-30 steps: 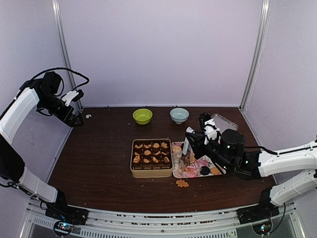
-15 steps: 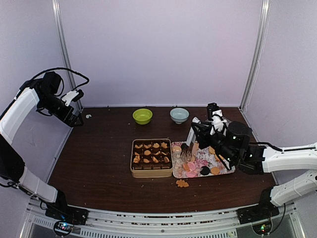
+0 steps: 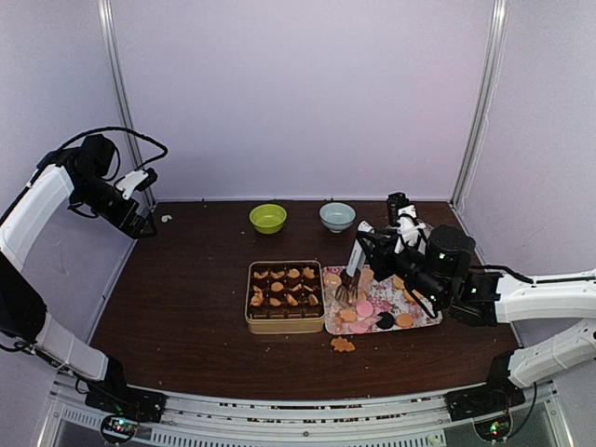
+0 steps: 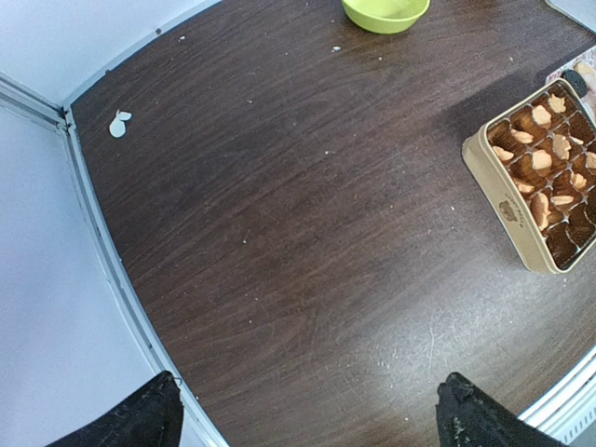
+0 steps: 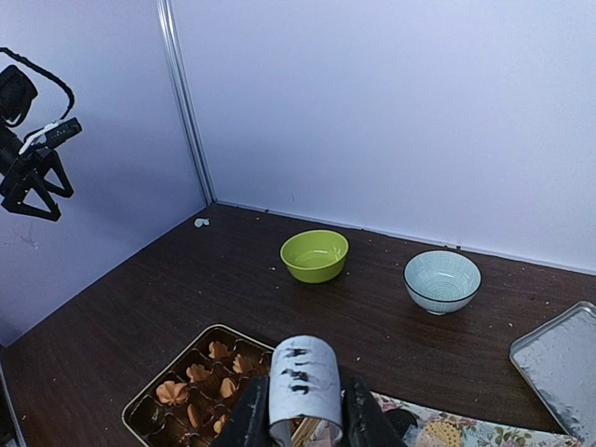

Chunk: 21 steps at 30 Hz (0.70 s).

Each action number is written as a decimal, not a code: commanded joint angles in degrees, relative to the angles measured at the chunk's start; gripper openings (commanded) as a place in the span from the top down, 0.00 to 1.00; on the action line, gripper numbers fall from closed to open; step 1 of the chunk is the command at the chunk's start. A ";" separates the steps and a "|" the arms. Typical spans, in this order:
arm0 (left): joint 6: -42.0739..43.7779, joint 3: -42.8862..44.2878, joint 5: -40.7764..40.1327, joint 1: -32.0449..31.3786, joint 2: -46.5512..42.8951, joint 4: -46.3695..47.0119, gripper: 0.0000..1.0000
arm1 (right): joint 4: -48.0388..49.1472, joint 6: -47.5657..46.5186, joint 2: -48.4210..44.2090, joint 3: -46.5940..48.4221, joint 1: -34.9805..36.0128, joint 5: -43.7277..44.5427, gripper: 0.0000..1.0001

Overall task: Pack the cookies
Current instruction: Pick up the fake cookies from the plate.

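Over the left part of the floral tray, the right gripper pinches a white tube between its fingers. The black marks on the tube are too smeared to read. From above, something dark hangs below the tube, and I cannot tell what it is. The wrist view cuts off the gripper's lower part and most of the tray.

The cookies lie in three places. Pink, tan and dark ones are scattered on the floral tray. Tan ones sit in the brown cups of the tan tin, which stands just left of the tray. A lone cookie rests on the table in front of the tray. The tin's side carries a small emblem (too small to make out).

The right arm hides the metal tray from the overhead camera, and only a corner shows in the wrist view.

The left gripper hangs high at the far left with its jaws spread wide and nothing between them. Only its two dark fingertips enter the frame.

A second ago the right gripper was lower, over the tray's cookies. It has since risen and drawn back, uncovering the pink ones. The left arm has not moved.

A green bowl and a pale blue bowl stand at the back. A pale scrap lies in the far left corner.
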 commanded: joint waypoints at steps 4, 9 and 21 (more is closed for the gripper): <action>0.43 1.60 0.86 -0.34 0.01 0.14 0.02 | 2.50 -1.99 0.20 -1.74 0.35 0.82 0.90; 0.41 1.55 0.91 -0.32 0.15 0.14 0.02 | 7.20 -3.27 2.56 -3.80 1.49 2.43 0.88; 0.51 1.55 1.19 -0.31 0.19 0.14 0.02 | 5.30 0.26 0.36 -6.45 2.68 1.48 0.64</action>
